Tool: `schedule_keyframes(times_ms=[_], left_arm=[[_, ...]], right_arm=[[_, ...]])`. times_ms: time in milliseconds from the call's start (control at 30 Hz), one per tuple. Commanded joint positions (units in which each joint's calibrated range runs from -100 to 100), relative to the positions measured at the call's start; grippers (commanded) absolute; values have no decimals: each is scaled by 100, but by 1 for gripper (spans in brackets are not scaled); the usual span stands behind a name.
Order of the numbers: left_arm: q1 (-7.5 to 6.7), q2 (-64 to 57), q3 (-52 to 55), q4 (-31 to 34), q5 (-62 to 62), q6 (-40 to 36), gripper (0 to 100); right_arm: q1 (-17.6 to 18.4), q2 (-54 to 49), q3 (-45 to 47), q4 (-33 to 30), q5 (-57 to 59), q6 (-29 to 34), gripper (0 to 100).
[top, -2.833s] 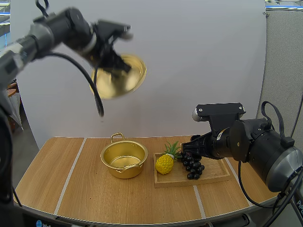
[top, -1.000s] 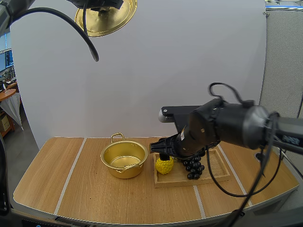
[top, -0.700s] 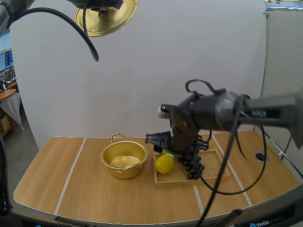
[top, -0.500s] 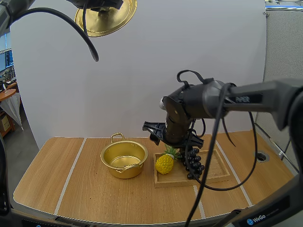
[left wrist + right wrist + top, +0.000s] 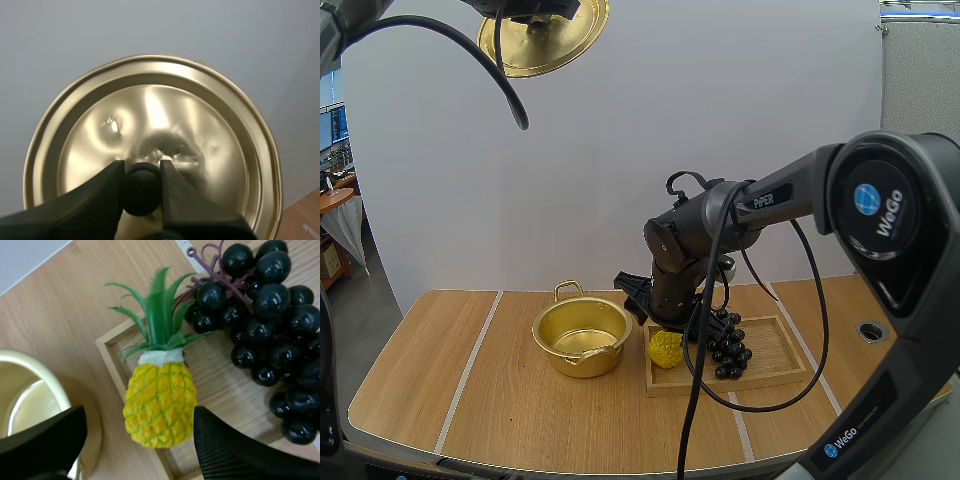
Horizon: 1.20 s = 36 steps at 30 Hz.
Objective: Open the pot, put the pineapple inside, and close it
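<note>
1 of 3 steps done: the pot [image 5: 582, 335] is open, with the left gripper [image 5: 142, 172] pinching the lid [image 5: 205, 125] aloft. The pineapple [image 5: 160, 402] lies by the tray [image 5: 111, 357]'s left edge, the right gripper [image 5: 137, 437] spread over it, apparently not touching. Loading and closing remain.

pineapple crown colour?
The pineapple crown is green; best seen in the right wrist view.

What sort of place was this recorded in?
Likely a robot test bench, not a kitchen: a wooden table against a white screen, a toy-like pineapple and grapes on a tray, a pot with its lid held aloft.
</note>
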Motion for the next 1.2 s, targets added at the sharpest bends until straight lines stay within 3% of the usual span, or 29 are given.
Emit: schedule_keyframes(times_ms=[0, 1100, 1167], left_arm=[[-20, -29, -40, -37, -61, -25, 0], [-20, -29, -40, -37, -61, -25, 0], [-20, -29, -40, -37, -61, -25, 0]], right_arm=[[-108, 11, -32, -31, -50, 71, 100], [-178, 969, -32, -31, -729, 83, 100], [-178, 969, -32, -31, -729, 83, 75]])
